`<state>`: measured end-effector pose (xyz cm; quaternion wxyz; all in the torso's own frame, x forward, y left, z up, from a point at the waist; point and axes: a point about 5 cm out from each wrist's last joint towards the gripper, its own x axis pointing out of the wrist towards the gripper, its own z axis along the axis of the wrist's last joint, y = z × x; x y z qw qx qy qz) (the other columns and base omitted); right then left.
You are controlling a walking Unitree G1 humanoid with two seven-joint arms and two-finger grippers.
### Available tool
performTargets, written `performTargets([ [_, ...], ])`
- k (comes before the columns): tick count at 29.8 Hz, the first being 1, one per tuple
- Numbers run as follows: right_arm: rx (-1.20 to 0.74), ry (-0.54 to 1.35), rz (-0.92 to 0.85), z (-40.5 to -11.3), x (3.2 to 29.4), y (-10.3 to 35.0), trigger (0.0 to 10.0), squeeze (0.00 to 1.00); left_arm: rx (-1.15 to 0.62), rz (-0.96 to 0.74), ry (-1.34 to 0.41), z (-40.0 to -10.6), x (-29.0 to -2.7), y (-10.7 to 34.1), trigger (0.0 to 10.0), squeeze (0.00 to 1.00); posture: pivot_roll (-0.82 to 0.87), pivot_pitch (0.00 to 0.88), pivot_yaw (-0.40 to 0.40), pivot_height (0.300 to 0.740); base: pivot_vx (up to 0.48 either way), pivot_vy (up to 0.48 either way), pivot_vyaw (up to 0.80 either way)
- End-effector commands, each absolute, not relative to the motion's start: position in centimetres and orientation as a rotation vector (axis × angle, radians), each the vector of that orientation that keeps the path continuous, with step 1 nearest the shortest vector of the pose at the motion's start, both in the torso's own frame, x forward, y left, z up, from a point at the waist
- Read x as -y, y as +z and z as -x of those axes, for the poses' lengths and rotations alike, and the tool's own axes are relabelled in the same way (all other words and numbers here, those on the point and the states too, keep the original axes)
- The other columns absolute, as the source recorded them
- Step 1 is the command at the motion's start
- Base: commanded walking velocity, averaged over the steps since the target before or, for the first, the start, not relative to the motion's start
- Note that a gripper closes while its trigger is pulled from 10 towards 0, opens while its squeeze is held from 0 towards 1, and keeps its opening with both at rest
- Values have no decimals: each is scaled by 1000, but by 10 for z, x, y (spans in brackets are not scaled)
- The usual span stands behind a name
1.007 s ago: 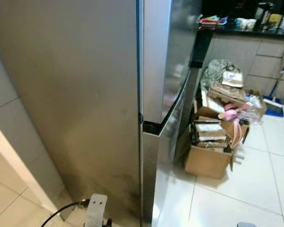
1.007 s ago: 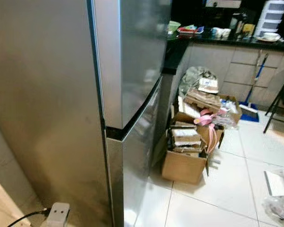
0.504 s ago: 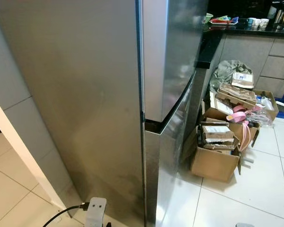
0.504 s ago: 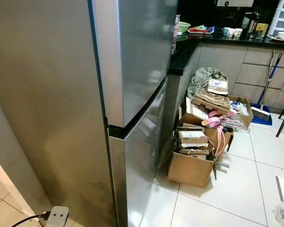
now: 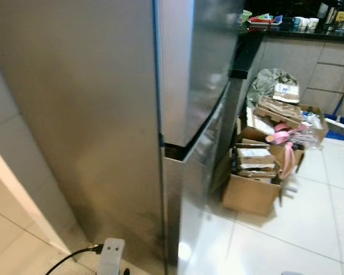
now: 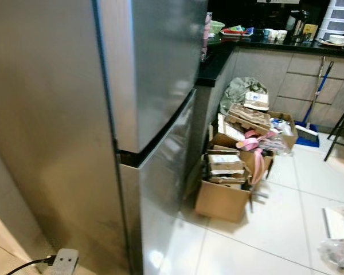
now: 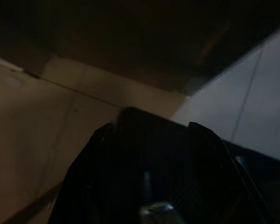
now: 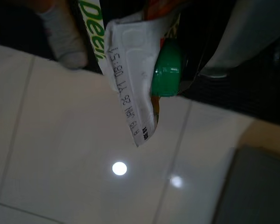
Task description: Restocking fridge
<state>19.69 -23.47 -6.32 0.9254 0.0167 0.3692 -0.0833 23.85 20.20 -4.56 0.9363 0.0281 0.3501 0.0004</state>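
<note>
The left gripper (image 7: 154, 129) is black all over and looks very dark. It has two rounded humps at its top, side by side. Low down on it sits a small shiny metal bit (image 7: 155, 208). From the head, the end of the left arm (image 5: 110, 256) looks like a pale silver block. A thin black cable (image 5: 74, 259) plugs into its side.

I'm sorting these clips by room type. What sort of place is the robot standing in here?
Most likely a home kitchen. A tall steel fridge with both doors shut stands beside a dark countertop holding cups and dishes, and open cardboard boxes sit on the white tiled floor.
</note>
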Motion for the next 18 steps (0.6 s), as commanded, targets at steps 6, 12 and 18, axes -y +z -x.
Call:
performTargets([
  [6,-774,-186,-32,-190,238,-66,10000,0,-720,-55,4,-236,-203,-47,10000,0,-108,102,8,740,0,0,0],
  [12,-775,-184,-33,-190,237,-66,10000,0,-721,-57,3,-235,-204,-47,10000,0,-108,103,8,740,0,0,0],
  [18,-775,-184,-33,-190,237,-66,10000,0,-721,-60,1,-235,-204,-48,10000,0,-108,106,8,740,0,0,0],
])
